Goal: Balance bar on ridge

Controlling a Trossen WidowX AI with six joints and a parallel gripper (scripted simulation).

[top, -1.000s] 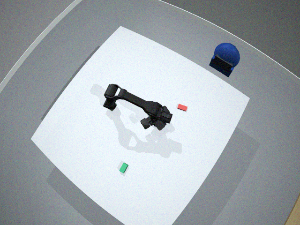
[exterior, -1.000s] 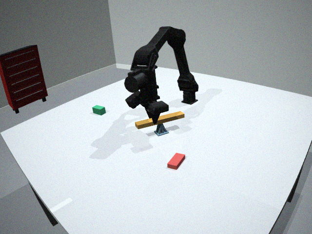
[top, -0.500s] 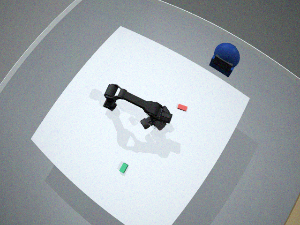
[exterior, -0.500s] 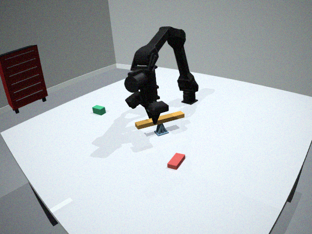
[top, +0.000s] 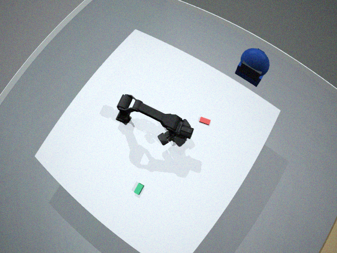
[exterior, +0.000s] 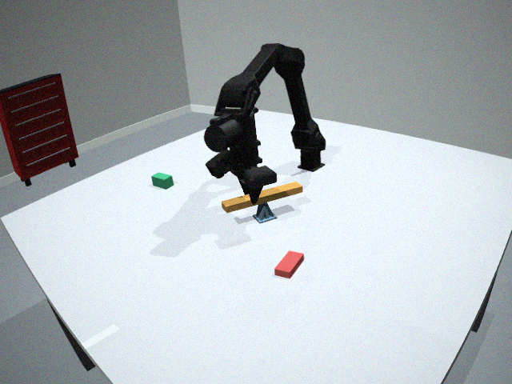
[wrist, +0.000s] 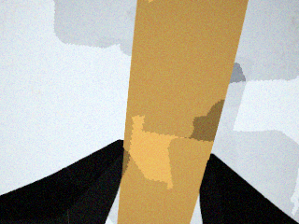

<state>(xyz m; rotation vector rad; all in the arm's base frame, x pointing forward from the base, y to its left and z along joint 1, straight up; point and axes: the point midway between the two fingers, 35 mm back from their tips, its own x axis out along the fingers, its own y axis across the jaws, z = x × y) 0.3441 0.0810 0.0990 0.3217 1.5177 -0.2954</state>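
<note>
Currently the black gripper (exterior: 254, 197) is clamped on the long orange rectangular bar (exterior: 262, 196), which lies across the small blue-grey wedge ridge (exterior: 264, 213) with both ends off the white bench (exterior: 372, 256); best to release gently, without tipping it.

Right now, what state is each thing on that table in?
Gripper: shut on the bar.
Bar: orange, over the ridge, both ends off the table, near level.
Ridge: upright under the bar's middle.
Green block: lying apart, untouched.
Red block: lying flat, untouched.
</note>
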